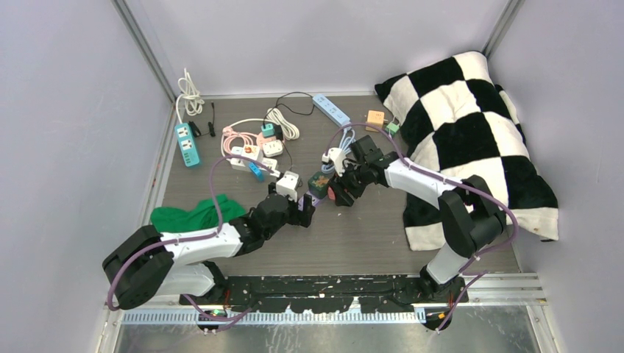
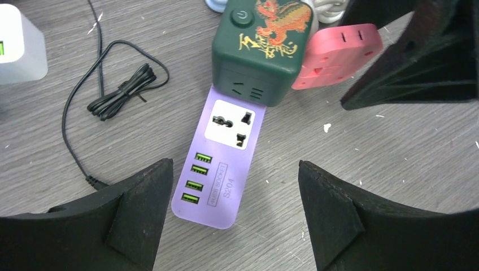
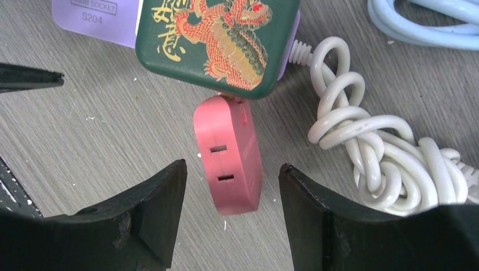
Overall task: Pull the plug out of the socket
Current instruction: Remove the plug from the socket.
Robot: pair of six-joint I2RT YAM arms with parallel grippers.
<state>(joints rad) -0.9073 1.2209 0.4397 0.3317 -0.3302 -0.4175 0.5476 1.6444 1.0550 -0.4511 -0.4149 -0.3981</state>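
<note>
A purple socket strip point(image 2: 223, 169) with green USB ports lies flat on the table. A dark green cube adapter point(image 2: 261, 45) with a dragon print sits on its far end. A red plug point(image 3: 229, 164) sticks out of the cube's side point(image 3: 217, 39). My left gripper point(image 2: 234, 164) is open, its fingers on either side of the strip's near end without touching it. My right gripper point(image 3: 231, 165) is open around the red plug, with a gap on both sides. In the top view both grippers meet at the cube point(image 1: 319, 182).
A coiled white cord point(image 3: 361, 147) lies right of the red plug, a light blue cable point(image 3: 418, 22) beyond it. A black cable point(image 2: 121, 90) and a white adapter point(image 2: 17, 51) lie left of the strip. A checkered cushion point(image 1: 471, 140), green cloth point(image 1: 195, 213) and more power strips point(image 1: 188, 143) surround the area.
</note>
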